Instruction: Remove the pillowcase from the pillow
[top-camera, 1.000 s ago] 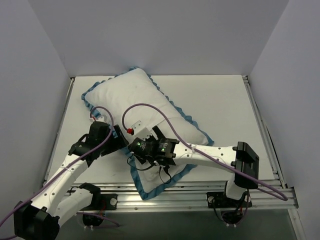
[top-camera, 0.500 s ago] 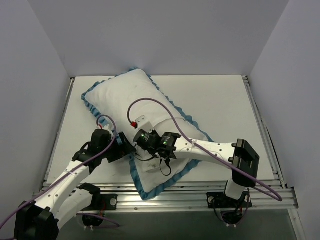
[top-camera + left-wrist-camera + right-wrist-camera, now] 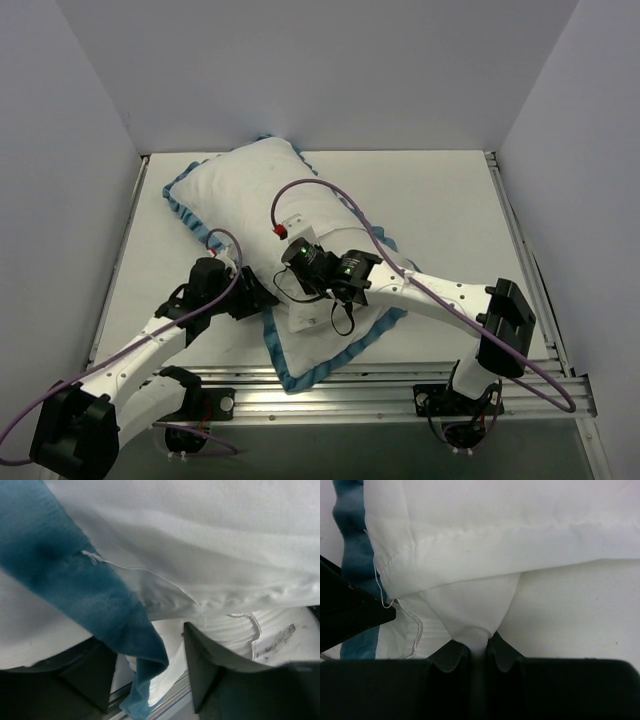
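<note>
Left gripper (image 3: 150, 647) spread wide, right gripper (image 3: 476, 647) pinched tight, both close together

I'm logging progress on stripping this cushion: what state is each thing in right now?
White fabric pillowcase with blue ruffled trim: white side up, still around the pillow.
Plump white pillow: mostly covered, a fold pinched out.
Left gripper: jaws open, blue trim between them.
Right gripper: jaws shut on the pillow fold.

Pillow (image 3: 470, 610) in pillowcase (image 3: 250, 190) on table (image 3: 450, 200); left tool (image 3: 150, 680) left of right tool (image 3: 479, 647).
</note>
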{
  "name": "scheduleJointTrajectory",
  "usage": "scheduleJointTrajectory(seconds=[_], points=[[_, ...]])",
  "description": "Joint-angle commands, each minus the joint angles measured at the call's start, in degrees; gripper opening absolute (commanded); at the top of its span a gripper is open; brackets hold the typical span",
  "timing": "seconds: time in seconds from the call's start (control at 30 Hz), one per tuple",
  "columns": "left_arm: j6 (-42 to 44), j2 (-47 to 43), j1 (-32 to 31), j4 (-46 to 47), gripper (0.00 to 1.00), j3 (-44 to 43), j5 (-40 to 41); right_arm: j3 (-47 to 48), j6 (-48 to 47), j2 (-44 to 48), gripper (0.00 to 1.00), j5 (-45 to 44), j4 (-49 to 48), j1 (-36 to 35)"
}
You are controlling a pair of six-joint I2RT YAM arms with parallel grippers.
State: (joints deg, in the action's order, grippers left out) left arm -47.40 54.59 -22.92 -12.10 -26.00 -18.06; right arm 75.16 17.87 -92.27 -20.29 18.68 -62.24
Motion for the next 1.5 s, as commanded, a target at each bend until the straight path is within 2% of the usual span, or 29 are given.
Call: scheduleJointTrajectory(seconds=[0.0, 0.07, 0.1, 0.17, 0.2, 0.23, 0.47, 0.5, 0.6, 0.7, 0.87, 0.97, 1.0, 1.03, 1.07, 1.1, 1.13, 1.17, 1.2, 1.23, 1.27, 1.3, 1.33, 1.37, 1.47], points=[[-1.47, 1.92, -1.34, 8.49, 0.56, -0.1, -2.33, -0.27, 0.06, 3.14, 0.0, 1.57, -3.56, 0.54], [-1.47, 4.64, -2.04, 9.9, 0.47, -0.8, -1.8, -0.01, 0.06, 3.76, 0.0, 2.19, -3.82, 0.54], [-1.38, 5.52, -2.13, 9.99, 0.32, -1.07, -1.36, 0.25, -0.03, 4.72, 0.0, 2.28, -3.91, 0.45], [-0.94, 7.9, -2.13, 9.64, 0.17, -2.29, 1.0, 1.3, -0.64, 6.22, 0.0, 1.84, -3.21, 0.63], [-0.68, 8.51, -2.13, 9.38, 0.05, -2.74, 2.06, 1.83, -0.9, 8.23, 0.0, 1.58, -2.86, 0.63], [-0.33, 9.47, -2.04, 8.42, 0.03, -3.26, 3.03, 2.45, -1.34, 9.38, 0.0, 1.4, -2.42, 0.8], [0.46, 12.2, -1.17, 1.47, 0.02, -11.52, 20.15, 9.21, -6.43, 20.8, 0.0, 4.73, 3.29, 1.24], [0.12, 12.73, -0.82, 0.16, 0.02, -13.27, 24.79, 9.92, -6.79, 23.08, 0.0, 6.74, 4.95, 1.33], [-1.9, 16.06, 0.59, -1.17, 0.02, -16.26, 31.57, 12.2, -7.76, 27.3, 0.0, 12.09, 7.77, 1.33], [-3.4, 19.05, 1.38, -0.39, 0.02, -17.94, 35.37, 12.65, -8.11, 30.9, 0.0, 17.81, 9.62, 1.33], [-2.09, 24.85, 1.91, 3.3, 0.03, -21.54, 32.14, 4.86, -7.94, 34.0, 0.0, 34.95, 8.66, 1.33], [-0.6, 26.97, 1.91, 6.46, 0.11, -21.82, 26.87, 0.1, -6.53, 33.21, 0.0, 36.56, 5.95, 1.15], [-0.42, 27.06, 1.91, 6.91, 0.19, -21.81, 25.72, -2.62, -5.92, 32.77, 0.0, 35.77, 5.32, 1.24], [0.02, 26.8, 1.91, 6.74, 0.24, -21.81, 24.84, -3.43, -5.48, 32.16, 0.07, 34.81, 5.06, 1.24], [0.46, 26.28, 1.91, 6.48, 0.28, -21.81, 23.44, -3.7, -4.95, 31.37, 0.27, 33.32, 4.97, 1.24], [0.9, 24.79, 2.0, 5.43, 0.34, -21.81, 22.73, -3.53, -4.77, 29.62, 0.35, 32.69, 5.05, 1.33], [1.95, 23.91, 1.91, 4.46, 0.55, -21.99, 22.11, -3.18, -4.6, 28.73, 0.41, 31.82, 5.05, 1.33], [2.57, 22.68, 1.91, 3.15, 0.66, -22.25, 21.15, -2.82, -4.51, 27.42, 0.51, 29.2, 5.23, 1.42], [3.01, 20.14, 1.91, -0.7, 0.78, -23.12, 20.88, -1.43, -4.33, 26.88, 0.56, 27.17, 5.58, 1.5], [3.62, 18.73, 2.0, -3.0, 0.94, -23.57, 20.88, -0.72, -4.07, 26.36, 0.59, 24.71, 6.1, 1.77], [3.89, 17.06, 1.91, -5.37, 0.98, -24.01, 20.88, 0.07, -3.37, 25.57, 0.67, 22.08, 7.41, 2.81], [4.06, 13.82, 1.91, -10.0, 0.94, -24.71, 21.14, 0.69, -3.02, 25.21, 0.7, 16.4, 8.3, 4.04], [4.24, 12.14, 1.91, -12.31, 0.94, -24.98, 21.4, 1.3, -2.58, 24.77, 0.72, 14.69, 9.18, 5.88], [4.24, 10.56, 1.91, -16.34, 0.94, -25.24, 21.67, 1.14, -2.14, 23.99, 0.74, 13.8, 10.58, 11.21], [3.98, 5.28, 1.74, -20.5, 0.94, -25.86, 20.01, -1.84, -1.17, 22.84, 0.74, 17.12, 11.99, 20.9]])
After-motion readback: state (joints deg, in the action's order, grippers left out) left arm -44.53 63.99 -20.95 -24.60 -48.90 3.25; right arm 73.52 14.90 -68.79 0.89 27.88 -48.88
